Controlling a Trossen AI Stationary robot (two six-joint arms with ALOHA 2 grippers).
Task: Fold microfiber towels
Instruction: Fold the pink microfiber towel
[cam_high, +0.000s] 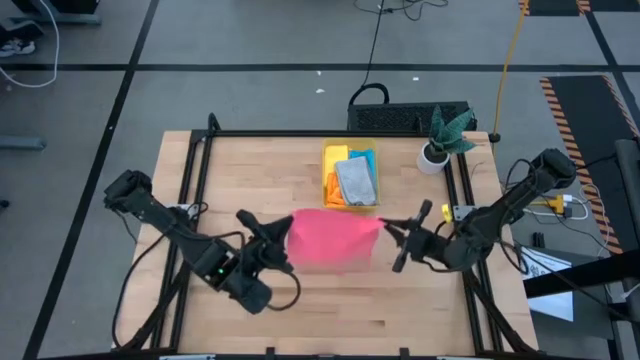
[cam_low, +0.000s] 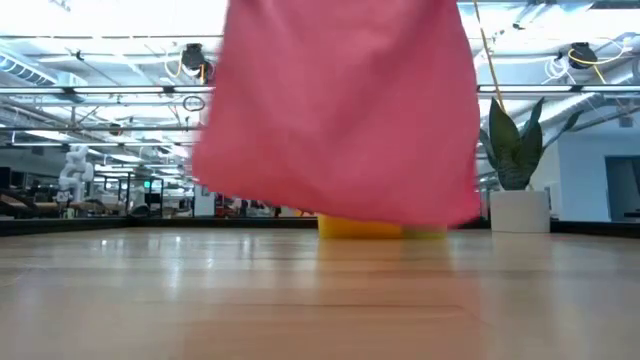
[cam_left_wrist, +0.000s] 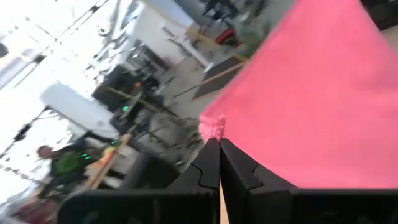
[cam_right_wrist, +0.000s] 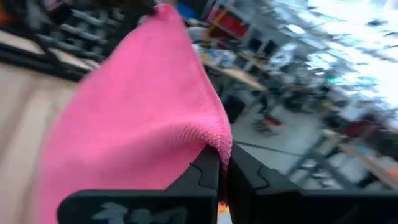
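The pink microfiber towel (cam_high: 334, 238) hangs stretched in the air over the middle of the wooden table (cam_high: 300, 310), held up by a corner at each side. The left gripper (cam_high: 283, 232) is clenched on the towel's left corner, its two dark fingers (cam_left_wrist: 211, 165) pressed together with a tuft of pink pile showing at their tips. The right gripper (cam_high: 388, 228) is clenched on the opposite corner, the cloth's hemmed edge pinched between its fingers (cam_right_wrist: 208, 171).

In the low view the towel (cam_low: 340, 110) fills the upper middle of the frame, its top edge cut off, its lower hem clear of the tabletop. Both grippers are out of frame there, and the towel covers all but the bottom strip of the yellow bin (cam_low: 360, 228) behind it.

From above, the bin (cam_high: 350, 176) sits at the far middle of the table, holding a grey towel (cam_high: 356, 182) on top, with a blue towel (cam_high: 364, 157), a yellow towel (cam_high: 335, 166) and an orange towel (cam_high: 338, 201) showing only as edges beneath it. A potted plant (cam_high: 444, 135) stands at the far right.

No brand, label or writing can be read anywhere. The room behind both wrist views is smeared, shelving and benches only roughly discernible; a blurred figure in green (cam_left_wrist: 65, 163) shows far off in the left wrist view.
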